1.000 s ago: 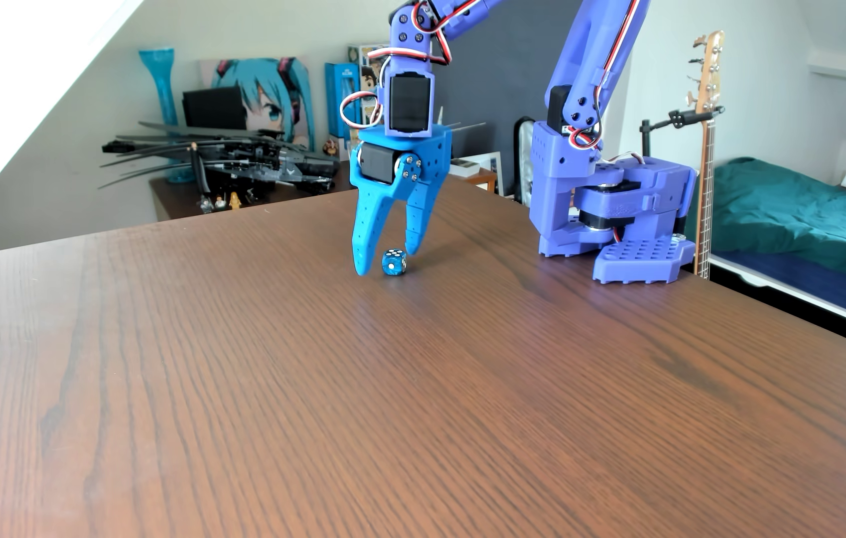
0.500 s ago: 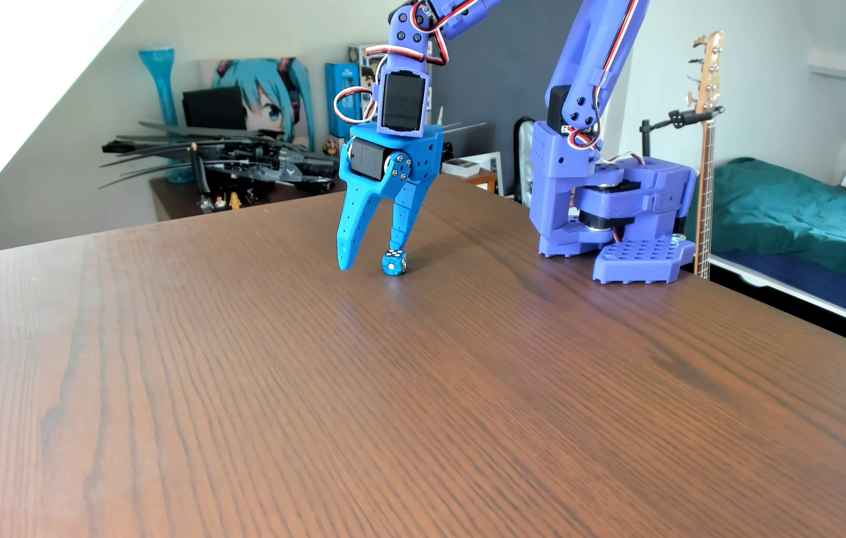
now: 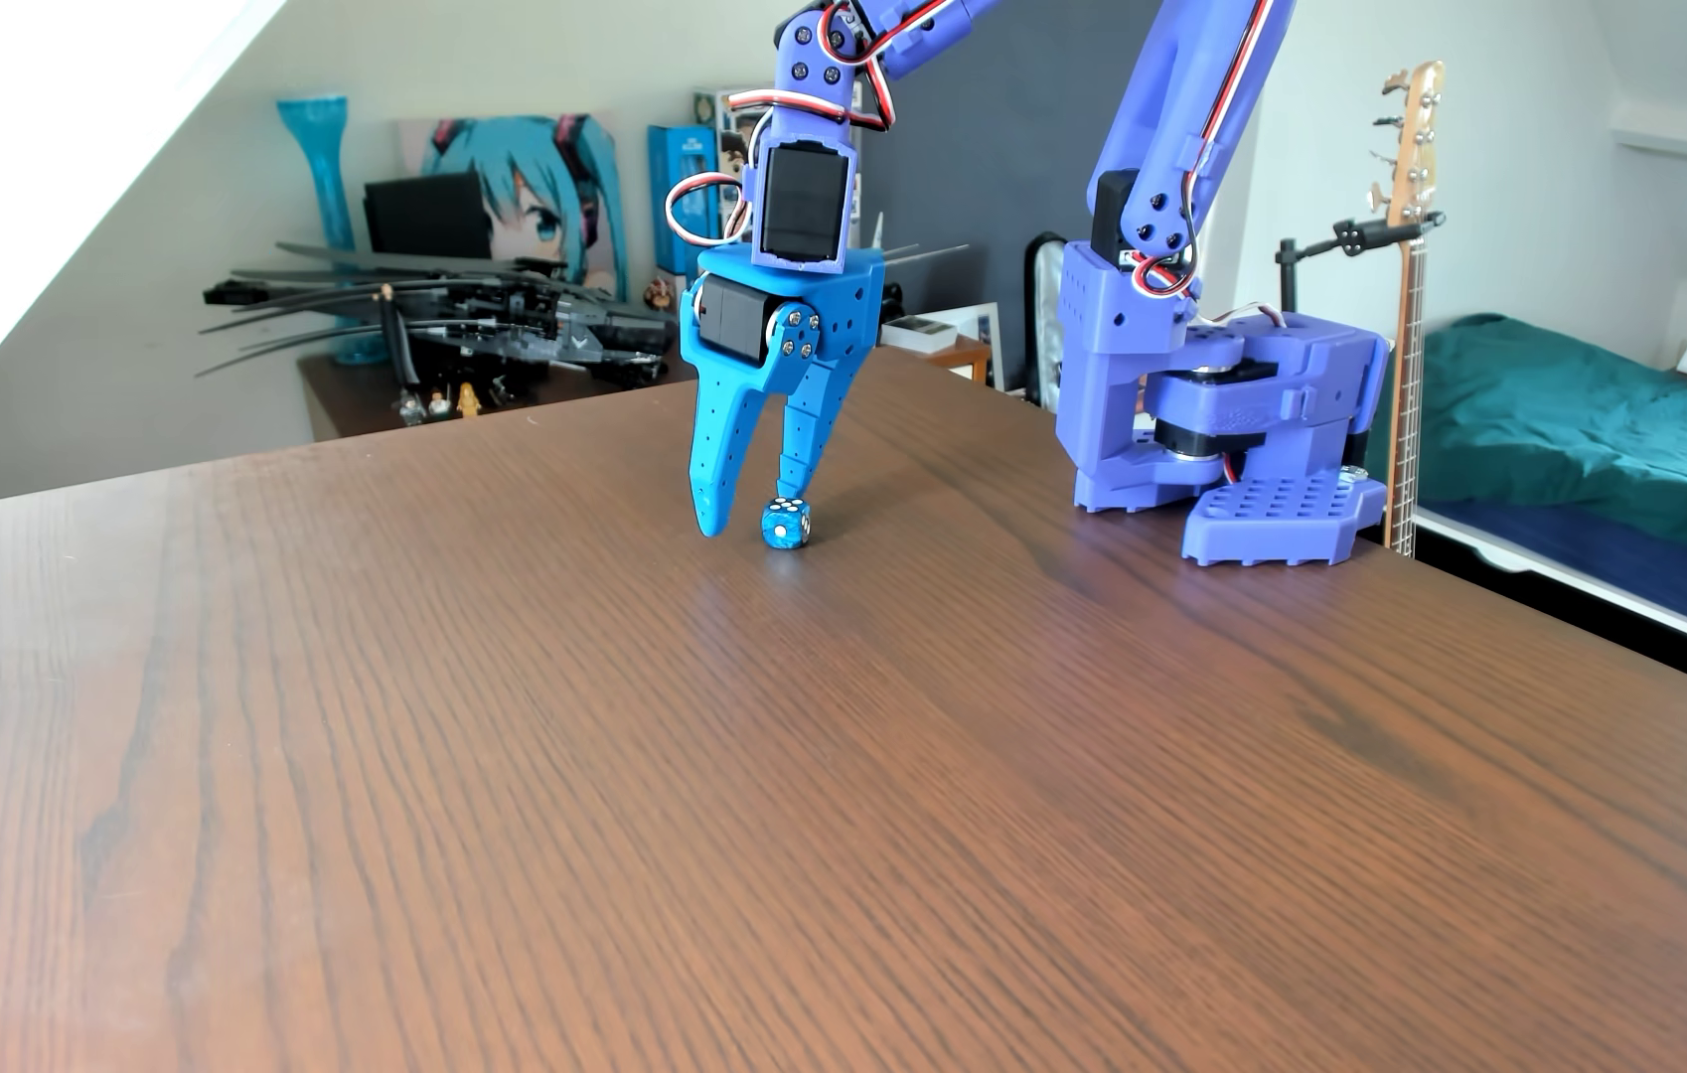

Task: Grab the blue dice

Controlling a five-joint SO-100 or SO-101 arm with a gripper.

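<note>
Brown wood-grain table (image 3: 819, 784) fills the lower frame. Purple arm base (image 3: 1232, 433) stands at upper right. Blue end effector (image 3: 752, 511) points down, jaws parted, unclamped. Blue dice (image 3: 786, 524) rests on the table beneath the right fingertip, upper centre.

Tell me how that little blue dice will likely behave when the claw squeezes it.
The blue dice looks hard and glossy, so it probably won't deform but may slip. Its rounded corners and tiny size beside the open claw suggest it could squirt out or tumble. On the smooth wooden table it would likely skid or roll if nudged off-center.
</note>
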